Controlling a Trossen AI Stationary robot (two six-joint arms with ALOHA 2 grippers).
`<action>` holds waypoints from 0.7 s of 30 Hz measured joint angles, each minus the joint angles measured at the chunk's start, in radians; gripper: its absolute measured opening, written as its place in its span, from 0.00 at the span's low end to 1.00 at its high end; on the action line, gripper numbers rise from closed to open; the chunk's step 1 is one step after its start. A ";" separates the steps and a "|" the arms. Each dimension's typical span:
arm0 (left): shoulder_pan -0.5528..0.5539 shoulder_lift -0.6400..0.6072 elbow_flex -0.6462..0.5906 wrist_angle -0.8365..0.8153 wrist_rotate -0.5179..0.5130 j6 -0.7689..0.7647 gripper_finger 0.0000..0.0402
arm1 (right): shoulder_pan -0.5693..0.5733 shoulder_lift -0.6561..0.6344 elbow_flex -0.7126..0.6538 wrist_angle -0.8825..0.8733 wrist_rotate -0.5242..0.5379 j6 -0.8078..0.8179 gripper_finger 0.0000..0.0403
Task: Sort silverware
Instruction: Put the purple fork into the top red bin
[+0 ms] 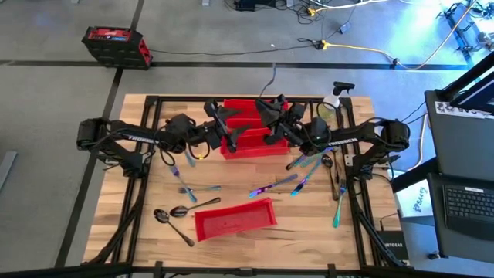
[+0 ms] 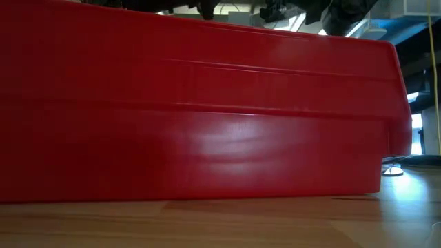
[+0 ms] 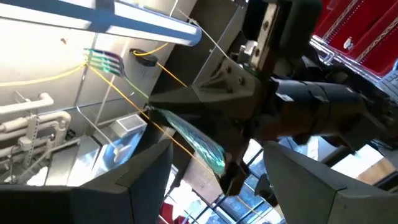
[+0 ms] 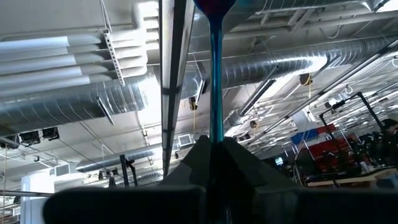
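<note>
Gripping one iridescent utensil, the right gripper was clenched; the left gripper gaped; three red bins showed.

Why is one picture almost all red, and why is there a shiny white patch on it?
In the low view a red bin stands right in front of the camera and fills the frame; the pale patch is ceiling light glaring off its glossy wall. In the right wrist view the camera points at bright ceiling lamps, so the right hand and its fork look dark.

Iridescent silverware scattered on table, dark spoons lower left, one teal piece upright, pinched
</note>
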 joint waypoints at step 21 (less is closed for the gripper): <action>0.054 0.013 0.042 -0.025 0.056 -0.062 0.60 | 0.000 0.000 0.001 -0.004 -0.002 0.060 0.01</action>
